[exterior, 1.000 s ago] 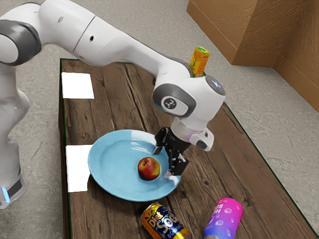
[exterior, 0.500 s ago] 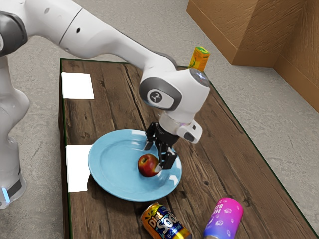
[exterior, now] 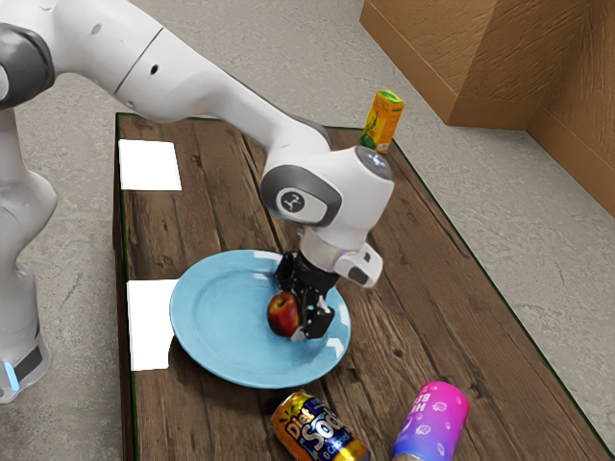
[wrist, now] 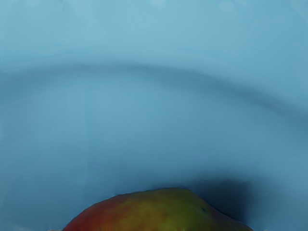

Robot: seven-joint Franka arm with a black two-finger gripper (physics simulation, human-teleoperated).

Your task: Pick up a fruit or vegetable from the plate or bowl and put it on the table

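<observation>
My gripper [exterior: 295, 309] is low over the plate in the exterior view, its black fingers on two sides of the red-yellow apple [exterior: 282, 315] and shut on it. Part of the apple is hidden behind the nearer finger. The light blue plate [exterior: 207, 312] lies on the wooden table [exterior: 384, 336]; whether the apple still touches it I cannot tell. In the wrist view the top of the apple [wrist: 159, 211] shows large at the lower edge, over the blue plate [wrist: 144, 130], with a dark shadow beside it.
A Diet Soda can [exterior: 319, 429] lies close to the plate's near rim. Beside it is a pink and purple can [exterior: 432, 423]. An orange-yellow carton [exterior: 382, 121] stands at the table's far end, behind the arm. Two white patches [exterior: 149, 165] mark the table's left edge in the exterior view.
My hand has moved toward the exterior view's left and come down around the apple. The fingers have closed on the apple, which has tilted and shifted slightly.
</observation>
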